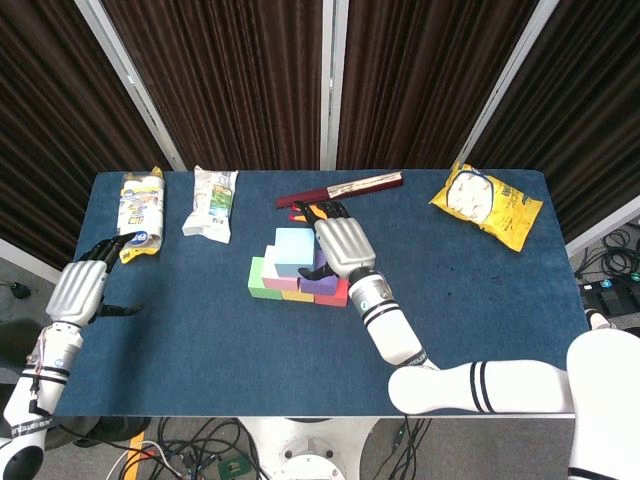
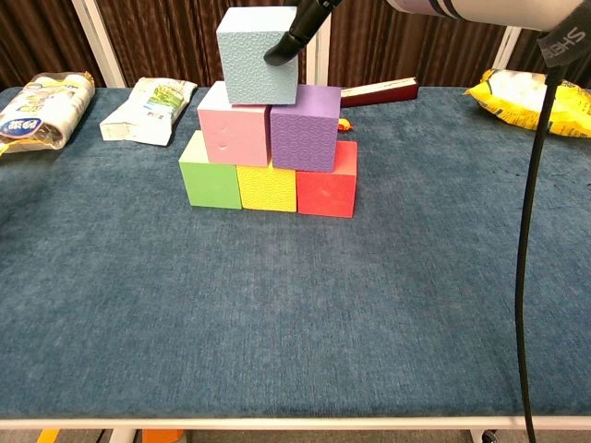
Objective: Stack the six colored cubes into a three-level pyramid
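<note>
The pyramid stands mid-table. Its bottom row is a green cube [image 2: 210,175], a yellow cube [image 2: 268,187] and a red cube [image 2: 325,189]. A pink cube [image 2: 233,136] and a purple cube [image 2: 305,127] sit on them. On top is the light blue cube [image 2: 259,55] [image 1: 292,250], set slightly toward the pink side. My right hand [image 1: 340,245] [image 2: 300,23] grips it from the right side, one fingertip [image 2: 282,51] pressing its front face. The rest of that hand is cut off in the chest view. My left hand [image 1: 85,285] hovers open at the table's left edge, holding nothing.
Two snack packets [image 2: 42,111] [image 2: 148,109] lie at the back left. A yellow bag [image 1: 485,203] lies at the back right. A dark red flat stick [image 1: 340,188] lies behind the pyramid, with a small orange item [image 2: 343,123] beside it. A black cable [image 2: 536,231] hangs on the right.
</note>
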`<state>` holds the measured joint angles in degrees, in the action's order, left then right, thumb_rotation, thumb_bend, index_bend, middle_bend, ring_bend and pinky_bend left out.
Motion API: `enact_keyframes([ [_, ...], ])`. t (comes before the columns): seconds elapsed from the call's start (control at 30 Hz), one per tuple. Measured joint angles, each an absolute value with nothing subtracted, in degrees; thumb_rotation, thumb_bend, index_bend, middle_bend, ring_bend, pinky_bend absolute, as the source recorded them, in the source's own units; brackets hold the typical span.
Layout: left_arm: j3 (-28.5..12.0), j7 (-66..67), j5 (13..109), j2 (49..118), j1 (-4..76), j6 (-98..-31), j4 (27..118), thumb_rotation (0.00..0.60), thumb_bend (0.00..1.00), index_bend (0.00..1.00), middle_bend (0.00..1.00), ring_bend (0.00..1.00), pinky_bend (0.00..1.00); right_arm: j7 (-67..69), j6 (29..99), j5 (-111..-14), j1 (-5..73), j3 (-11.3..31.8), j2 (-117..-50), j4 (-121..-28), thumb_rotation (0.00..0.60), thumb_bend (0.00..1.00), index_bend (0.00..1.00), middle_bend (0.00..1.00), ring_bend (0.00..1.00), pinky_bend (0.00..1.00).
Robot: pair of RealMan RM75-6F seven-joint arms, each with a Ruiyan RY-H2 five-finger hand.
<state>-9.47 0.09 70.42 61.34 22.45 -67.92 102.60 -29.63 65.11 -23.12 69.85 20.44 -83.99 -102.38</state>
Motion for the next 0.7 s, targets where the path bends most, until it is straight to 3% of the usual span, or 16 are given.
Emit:
enact_keyframes([
  [0.5, -9.4, -0.2, 70.7, 61.3, 22.5, -67.7, 102.5, 0.6, 0.02, 0.1, 0.11, 0.1, 0.26, -31.1, 66.8, -23.5, 68.4, 20.9, -85.1, -103.5, 0.6, 0.17, 0.08, 0.38, 0.09, 0.0],
  [0.7, -9.3, -0.4, 70.8, 61.4, 22.4, -67.8, 102.3, 0.6, 0.02, 0.1, 0.11, 0.1, 0.26, -31.7, 66.8, -23.5, 68.2, 21.1, -85.5, -103.4, 0.6, 0.16, 0.02, 0.33, 0.07, 0.0],
])
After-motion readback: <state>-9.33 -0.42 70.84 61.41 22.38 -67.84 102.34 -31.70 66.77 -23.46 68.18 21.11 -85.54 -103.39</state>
